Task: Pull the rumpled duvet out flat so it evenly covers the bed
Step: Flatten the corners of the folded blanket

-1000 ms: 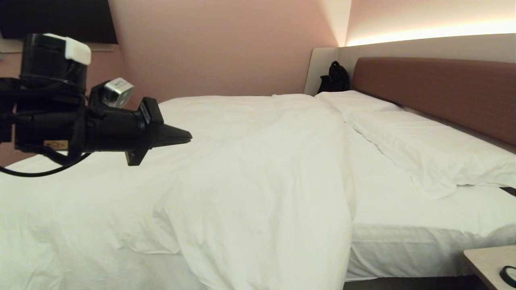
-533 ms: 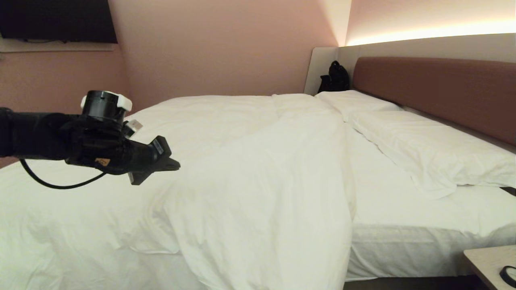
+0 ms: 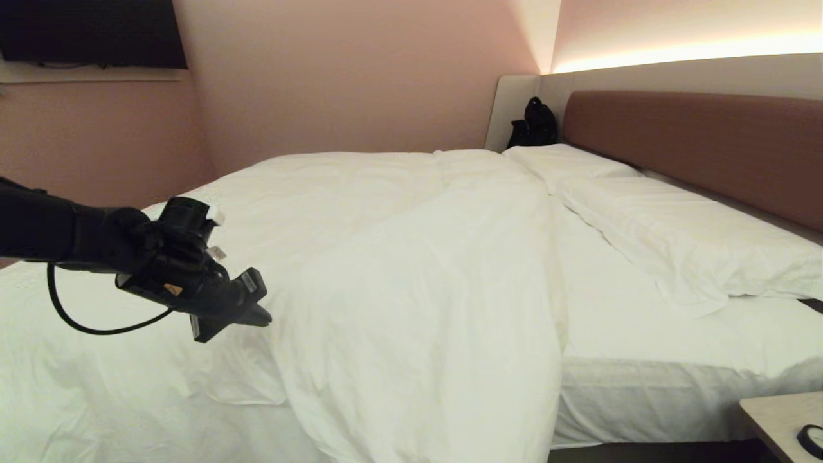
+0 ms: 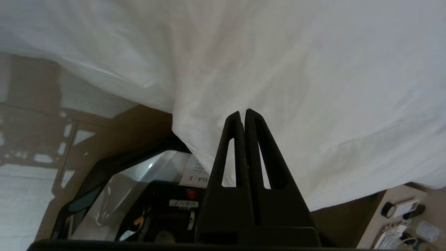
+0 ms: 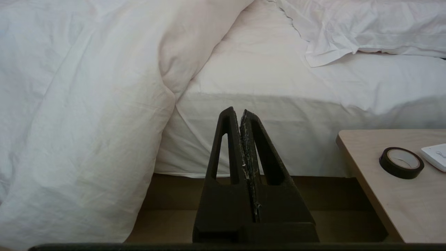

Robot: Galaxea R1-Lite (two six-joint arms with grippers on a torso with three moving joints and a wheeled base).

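- On your left, the left gripper [image 3: 257, 316] hovers just above the duvet [image 3: 386, 270], fingers pressed together and holding nothing.
- The duvet lies bunched on the left part of the bed [image 3: 643, 386], one fold hanging over the near side; sheet and pillows [image 3: 681, 238] lie bare to the right.
- Expect soft, puffy, light fabric that slumps; pinch a thick fold at the hanging edge, opening first.
- Your right gripper [image 5: 240, 115] waits in front of the bedside, fingers together, empty.
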